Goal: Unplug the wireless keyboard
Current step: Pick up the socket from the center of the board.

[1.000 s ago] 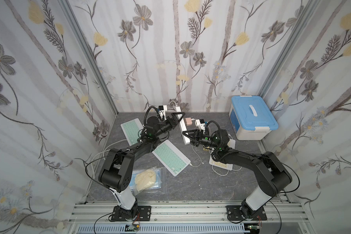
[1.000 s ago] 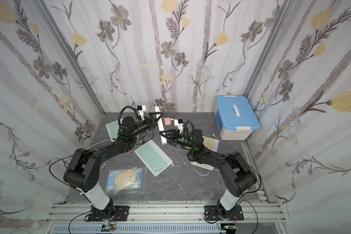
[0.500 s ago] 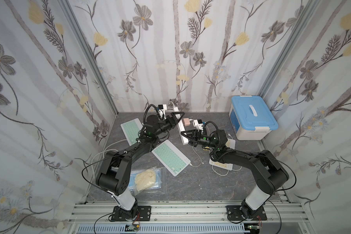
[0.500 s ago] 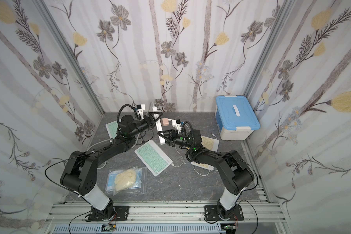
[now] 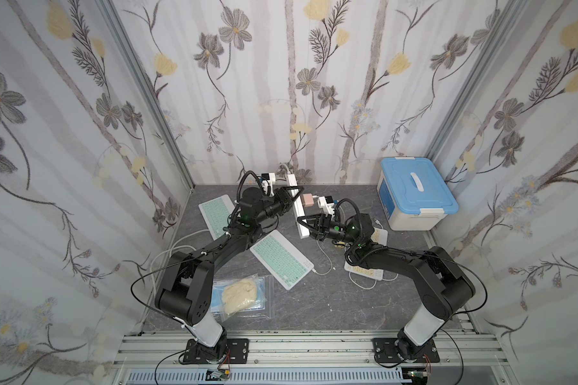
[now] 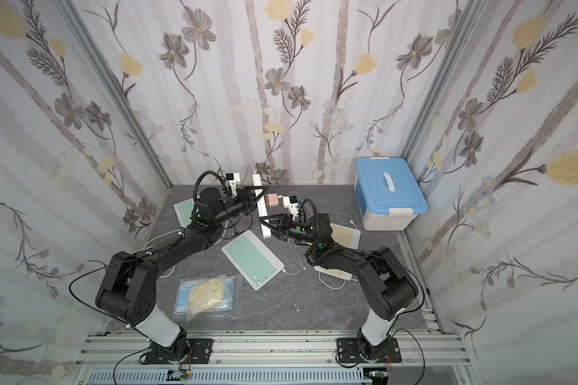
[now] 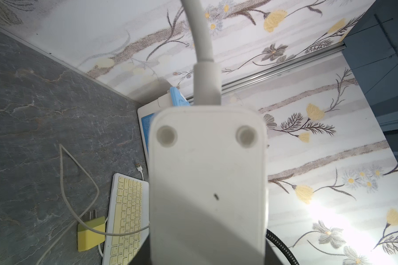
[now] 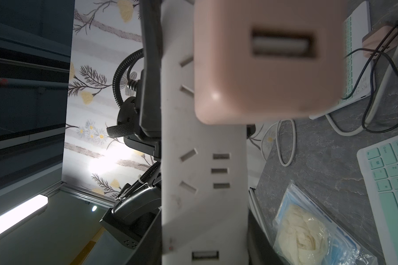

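Right wrist view recorded the long white plastic power strip (image 8: 205,160) lifted clear of the grey marbled tabletop (image 8: 319,160). A blurred pink cube charger (image 8: 269,59) was plugged into it, USB port toward the lens. Right gripper (image 5: 302,227) was clamped across the strip's near end, one finger on each long edge. Left gripper (image 5: 296,197) straddled the strip nearer its cord end. One black finger (image 8: 149,68) lay flat against the strip's edge and the other was hidden behind the charger. In both top views that pair looked closed on the strip. Left wrist view was filled by the strip's underside, with two round feet and the thick white cord (image 7: 200,34) leaving it. Task item: the flat mint-green wireless keyboard (image 5: 282,260) lay angled near table centre, just at 6 o'clock of the raised strip. A thin white cable (image 5: 321,273) was seated in its 4 o'clock corner; the cable's far end passed under the right arm and could not be traced. Second mint-green keyboard (image 5: 217,213) at 10 o'clock, partly under the left arm. Blue-lidded white storage box (image 5: 414,193) at 2 o'clock. Pale yellow keyboard (image 7: 126,213) at 3 o'clock beneath the right arm. Clear zip bag (image 5: 244,295) with cream and blue contents at 7 o'clock.
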Motion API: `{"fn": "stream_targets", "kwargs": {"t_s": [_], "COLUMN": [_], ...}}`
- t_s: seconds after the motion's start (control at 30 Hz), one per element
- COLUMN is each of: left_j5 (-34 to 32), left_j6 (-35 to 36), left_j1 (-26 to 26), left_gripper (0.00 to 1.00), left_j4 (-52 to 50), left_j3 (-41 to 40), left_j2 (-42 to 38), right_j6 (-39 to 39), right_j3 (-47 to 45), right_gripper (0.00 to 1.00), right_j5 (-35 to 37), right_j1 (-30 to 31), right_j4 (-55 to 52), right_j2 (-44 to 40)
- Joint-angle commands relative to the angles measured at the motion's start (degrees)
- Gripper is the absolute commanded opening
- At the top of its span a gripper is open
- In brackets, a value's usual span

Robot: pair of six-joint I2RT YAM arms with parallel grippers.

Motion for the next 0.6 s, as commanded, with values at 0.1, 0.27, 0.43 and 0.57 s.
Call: {"fn": "stream_targets", "kwargs": {"t_s": [0.1, 0.27, 0.43, 0.57], "left_j5": [-0.9, -1.0, -1.2, -1.4], "left_j6": [8.7, 9.3, 9.6, 9.6], "left_j1": [-0.1, -0.3, -0.3, -0.3], "left_gripper": [0.1, 0.0, 0.0, 0.0], "left_j4": [-1.0, -1.8, -2.3, -2.2], "left_j3": [0.1, 0.4, 0.4, 0.2], "left_j2": [0.0, -0.1, -0.5, -0.8], "right_j6": [0.0, -2.0, -3.1, -4.3], "right_j3": [-0.2, -0.5, -1.1, -1.4], "right_gripper": [0.0, 0.0, 0.13, 0.4], "right_j5": [0.7, 1.4, 2.2, 2.6], "right_j1": [0.0, 0.0, -0.1, -0.2], "right_j4": [2.2, -0.3, -1.7, -2.6], "right_j2": [-0.8, -1.7, -2.1, -2.5]}}
